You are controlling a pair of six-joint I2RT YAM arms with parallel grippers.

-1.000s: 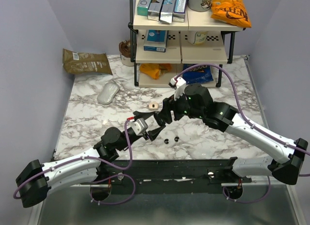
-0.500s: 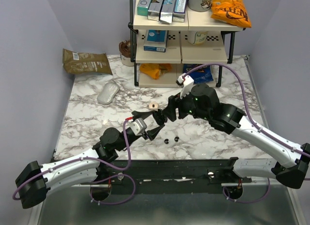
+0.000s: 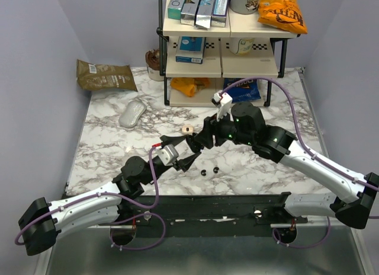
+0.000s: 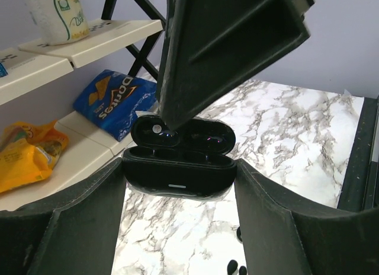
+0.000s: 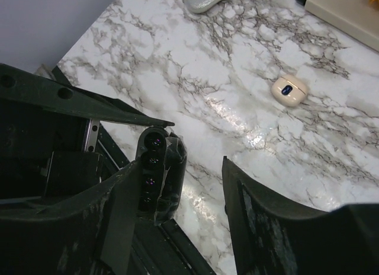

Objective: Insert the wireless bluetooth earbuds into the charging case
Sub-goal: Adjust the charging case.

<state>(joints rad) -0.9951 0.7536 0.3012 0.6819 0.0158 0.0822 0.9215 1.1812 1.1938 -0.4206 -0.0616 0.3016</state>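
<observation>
Marble tabletop (image 3: 106,144) carries both earbuds (image 3: 204,172), loose near its near edge. Above them the charging case (image 4: 177,180) sits lid-open, clamped in the left gripper (image 4: 177,168). Beside it the right gripper (image 5: 189,168) is parted and empty, one finger at the lid, perhaps touching. Best hold the case level, then pinch one bud squarely.

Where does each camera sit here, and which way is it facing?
Top external: above and behind the bases, looking down the table toward the shelf rack; both arms show.
Left wrist: on the left end effector, facing the open charging case between its fingers.
Right wrist: on the right end effector, facing down at the table; its fingers show.
Both wrist views share the charging case.
</observation>
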